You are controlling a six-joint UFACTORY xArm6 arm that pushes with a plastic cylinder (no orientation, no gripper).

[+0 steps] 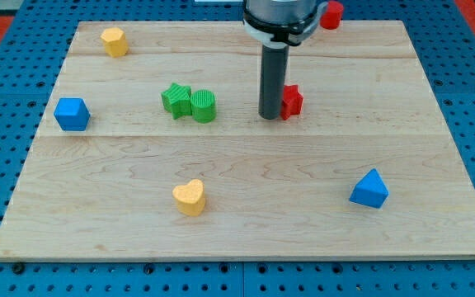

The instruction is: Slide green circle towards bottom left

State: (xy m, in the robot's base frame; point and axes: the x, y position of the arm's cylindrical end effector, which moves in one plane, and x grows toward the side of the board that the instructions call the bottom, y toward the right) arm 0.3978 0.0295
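Note:
The green circle (204, 106) stands a little above the board's middle, towards the view's left. It touches a green star (176, 99) on its left side. My tip (270, 115) rests on the board about a block and a half's width to the right of the green circle, apart from it. A red block (292, 101) sits right against the rod's right side, partly hidden by it.
A yellow block (115, 40) lies at the top left, a blue cube (72, 114) at the left edge, a yellow heart (190, 197) at the bottom middle, a blue triangle (370, 189) at the lower right. Another red block (331, 14) sits at the wooden board's (386, 124) top edge.

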